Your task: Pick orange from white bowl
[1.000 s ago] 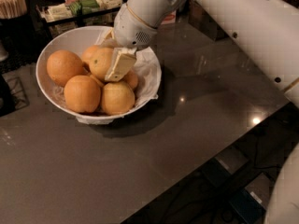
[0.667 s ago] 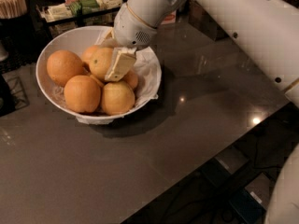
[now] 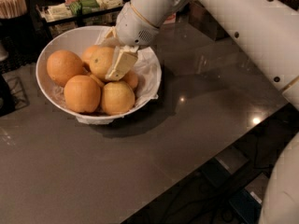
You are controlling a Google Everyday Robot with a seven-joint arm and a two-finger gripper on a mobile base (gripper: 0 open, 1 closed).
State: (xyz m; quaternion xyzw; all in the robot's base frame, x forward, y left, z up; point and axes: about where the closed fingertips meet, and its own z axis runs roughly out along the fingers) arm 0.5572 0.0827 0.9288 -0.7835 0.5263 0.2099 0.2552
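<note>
Gripper (image 3: 117, 62) down inside white bowl (image 3: 65, 36), bowl at 10 o'clock of view on grey tabletop (image 3: 187, 125). Gripper pressed against orange (image 3: 99, 59) at 12 o'clock of pile. Clamped or loose on it: cannot tell. Neighbour oranges (image 3: 81, 93) crowd in from 6 and 9 o'clock, touching it. Judgement: orange firm, fairly weighty, round, waxy peel, likely to roll or squirt from off-centre pinch. Best hold across widest middle, from above. Paper liner (image 3: 147, 71) soft, could snag.

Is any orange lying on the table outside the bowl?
No, all the oranges sit inside the white bowl, and the gripper is down in the bowl among them.
</note>
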